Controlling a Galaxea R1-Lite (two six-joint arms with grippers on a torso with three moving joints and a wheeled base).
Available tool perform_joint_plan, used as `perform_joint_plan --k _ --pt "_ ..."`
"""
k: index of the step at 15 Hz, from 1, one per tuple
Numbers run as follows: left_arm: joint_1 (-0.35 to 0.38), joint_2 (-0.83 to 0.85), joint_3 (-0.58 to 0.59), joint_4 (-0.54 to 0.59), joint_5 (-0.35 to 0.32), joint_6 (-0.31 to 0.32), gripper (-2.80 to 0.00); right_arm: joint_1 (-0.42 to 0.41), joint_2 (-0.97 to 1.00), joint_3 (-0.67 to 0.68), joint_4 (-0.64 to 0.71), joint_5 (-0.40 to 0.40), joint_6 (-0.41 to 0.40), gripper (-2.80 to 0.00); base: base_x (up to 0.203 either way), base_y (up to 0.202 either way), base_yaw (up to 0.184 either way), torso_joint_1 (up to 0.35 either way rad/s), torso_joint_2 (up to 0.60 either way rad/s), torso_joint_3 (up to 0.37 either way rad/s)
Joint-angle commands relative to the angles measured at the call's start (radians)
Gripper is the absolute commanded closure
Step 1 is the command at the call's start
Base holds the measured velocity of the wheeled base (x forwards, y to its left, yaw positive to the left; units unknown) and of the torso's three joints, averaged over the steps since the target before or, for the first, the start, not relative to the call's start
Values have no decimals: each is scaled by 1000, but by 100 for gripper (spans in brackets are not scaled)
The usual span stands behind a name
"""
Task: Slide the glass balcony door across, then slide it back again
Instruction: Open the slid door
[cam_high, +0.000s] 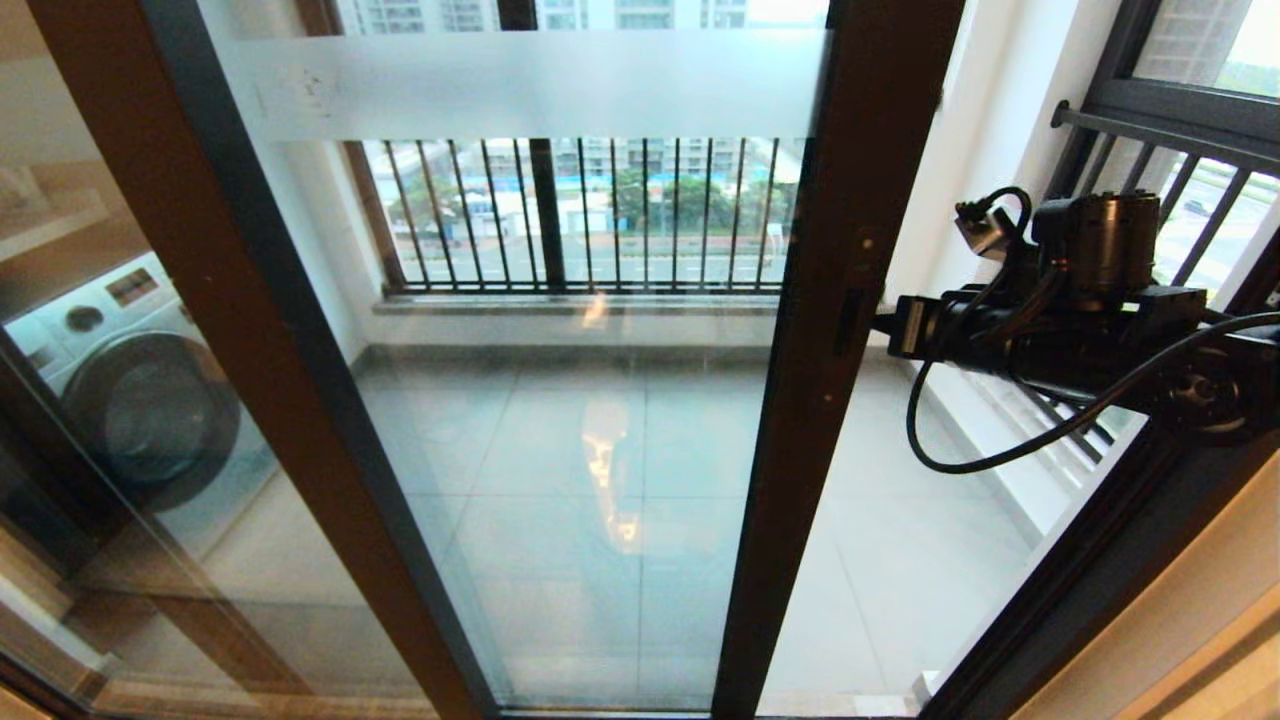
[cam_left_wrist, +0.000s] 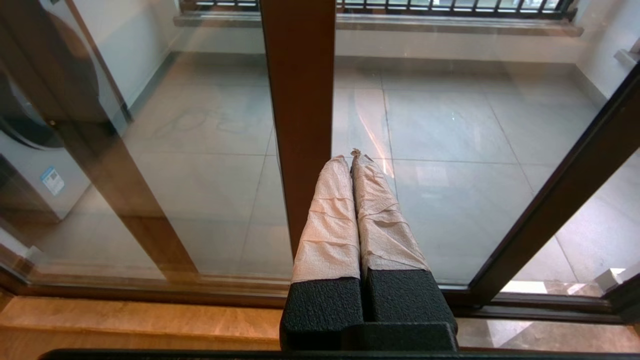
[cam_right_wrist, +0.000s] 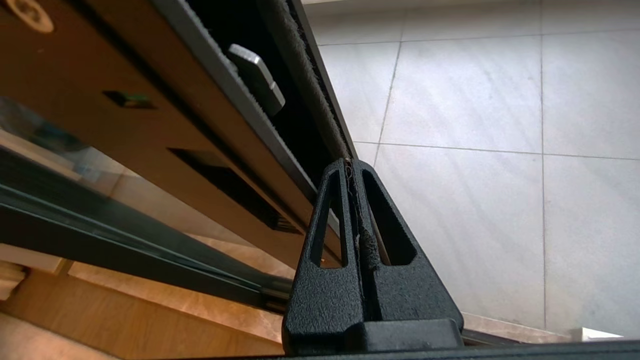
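Head view: the glass balcony door (cam_high: 560, 400) fills the centre; the right gripper (cam_high: 885, 325), at 3 o'clock, jaws pressed together and empty, meets its stile edge beside the recessed handle slot (cam_high: 848, 322). Judged heavy, rigid, breakable: push the frame. Left gripper (cam_left_wrist: 352, 160) parked, fingers together.

Glass balcony door (cam_high: 600, 400), clear pane in dark brown frame with frosted white horizontal band, balcony floor (cam_high: 900, 560) of pale grey tiles, railing (cam_high: 580, 215) of black vertical bars, washing machine (cam_high: 130, 400) white with dark round door, left gripper (cam_left_wrist: 350, 160) black with beige-taped fingers (cam_left_wrist: 330, 220), right gripper (cam_right_wrist: 351, 167) plain black
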Motion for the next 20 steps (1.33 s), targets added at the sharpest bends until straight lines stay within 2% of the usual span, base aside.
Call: perform_joint_plan --k 1,10,20 --pt "0 0 0 1 0 0 0 25 17 -3 -5 -29 0 0 0 0 0 0 0 0" --pt "0 1 0 1 0 0 0 147 36 -26 -28 -117 12 0 0 0 0 0 0 0" --pt "0 1 0 1 0 0 0 216 38 -24 -28 -133 15 0 0 0 0 0 0 0"
